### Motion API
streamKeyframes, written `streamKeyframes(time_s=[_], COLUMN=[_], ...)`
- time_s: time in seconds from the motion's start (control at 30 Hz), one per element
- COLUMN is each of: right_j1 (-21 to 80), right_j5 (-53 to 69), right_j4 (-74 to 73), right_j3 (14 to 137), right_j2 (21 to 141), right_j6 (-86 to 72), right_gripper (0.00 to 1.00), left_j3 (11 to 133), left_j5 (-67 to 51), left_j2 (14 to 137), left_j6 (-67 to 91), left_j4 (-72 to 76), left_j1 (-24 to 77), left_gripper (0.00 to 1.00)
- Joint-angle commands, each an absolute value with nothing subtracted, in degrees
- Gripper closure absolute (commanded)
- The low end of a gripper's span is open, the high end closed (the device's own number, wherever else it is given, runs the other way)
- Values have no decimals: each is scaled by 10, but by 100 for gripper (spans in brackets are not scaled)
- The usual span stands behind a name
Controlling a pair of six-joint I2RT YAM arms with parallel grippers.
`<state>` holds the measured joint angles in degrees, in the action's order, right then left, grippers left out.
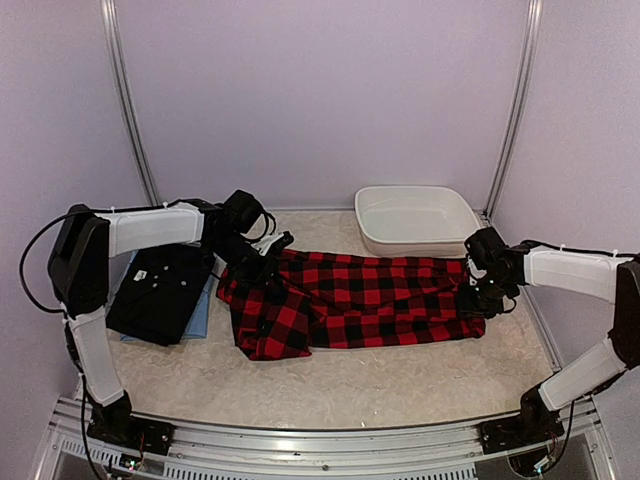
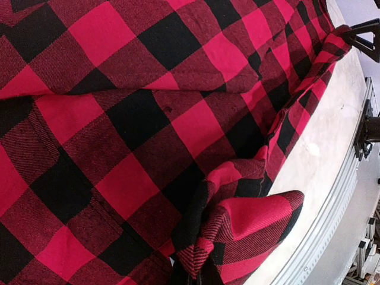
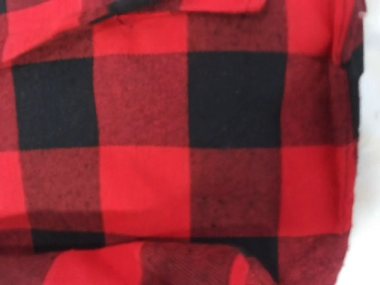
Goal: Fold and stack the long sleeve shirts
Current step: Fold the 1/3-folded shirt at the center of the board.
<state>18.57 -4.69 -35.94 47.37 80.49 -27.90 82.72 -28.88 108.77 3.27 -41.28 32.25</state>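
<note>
The flannel [image 1: 370, 300] lies spread across mid-table [image 1: 300, 385]. At its 3 o'clock edge the right gripper [image 1: 478, 297] sits on the cloth, but I cannot tell how its jaws stand. At its 10 o'clock corner the left gripper [image 1: 262, 268] is clamped on bunched flannel. At 9 o'clock a folded black shirt [image 1: 160, 290] lies on a blue shirt [image 1: 203, 318]. The basin [image 1: 420, 243] is at 1 o'clock.

White plastic basin [image 1: 415, 246]: stands on the table, beyond the right gripper [image 1: 478, 296] and slightly to its left, near it; well apart from the left gripper [image 1: 262, 262]. Table surface [image 1: 350, 385]: pale, speckled; bare on the near side of both grippers. Aluminium rail [image 1: 330, 432]: runs along the near table edge. Lilac walls [image 1: 320, 90]: beyond both grippers.
</note>
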Motion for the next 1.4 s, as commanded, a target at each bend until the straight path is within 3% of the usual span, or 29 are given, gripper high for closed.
streamKeyframes(time_s=[0.0,0.43,0.7,1.0,1.13,1.37], right_j1=[178,178,180,185,185,186], right_j5=[-64,-54,22,27,25,16], right_j4=[-348,-329,-268,-237,-223,-208], right_j3=[496,487,463,443,446,458], right_j2=[794,727,735,778,798,837], right_j6=[-277,-273,-260,-257,-252,-239], right_gripper=[57,37,35,35,35,36], left_j3=[848,895,923,904,902,893], left_j5=[-280,-271,-273,-257,-250,-205], left_j2=[1114,1145,1159,1172,1187,1179], left_j6=[58,97,108,99,95,85], left_j4=[-390,-367,-362,-373,-383,-396], left_j1=[316,316,308,306,307,307], left_gripper=[100,100,100,99,93,70])
